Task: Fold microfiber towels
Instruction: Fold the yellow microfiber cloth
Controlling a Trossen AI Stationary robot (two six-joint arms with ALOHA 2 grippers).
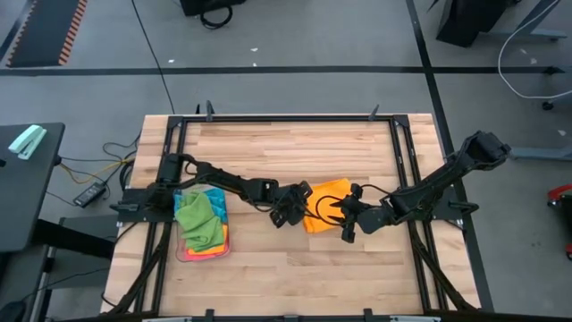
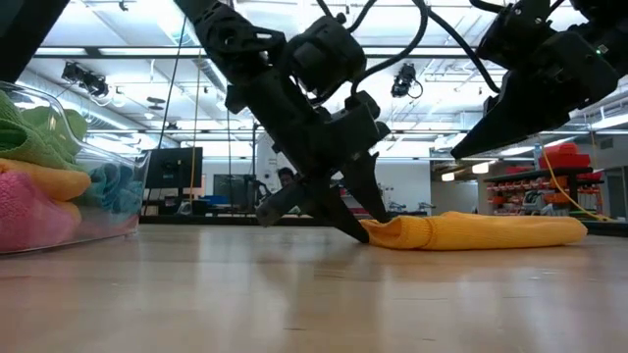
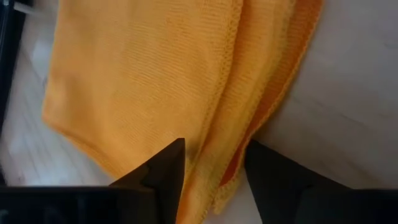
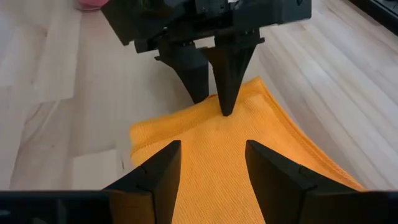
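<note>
An orange microfiber towel (image 1: 329,195), folded over, lies flat on the wooden table near its middle. My left gripper (image 1: 288,215) is open. It slants down onto the towel's left edge, and the stacked hems lie between its fingers in the left wrist view (image 3: 214,180). My right gripper (image 1: 349,231) is open too. It hangs above the towel's near right part (image 4: 211,149) and touches nothing. More towels, green (image 1: 197,219), pink, blue and orange, are piled in a clear tray (image 1: 204,258) at the left. My left gripper comes slanting down from the table's left onto the towel's left edge. One fingertip (image 4: 227,111) rests on the top layer just inside the edge; the other (image 4: 199,93) stands beyond it. Several stacked hems (image 3: 219,168) lie between the fingers. The towel stays flat on the table.
The clear tray (image 2: 108,216) of towels stands at the table's left, under the left arm. A black frame (image 1: 286,117) runs round the table top. Bare wood lies on the far side and the near side of the towel.
</note>
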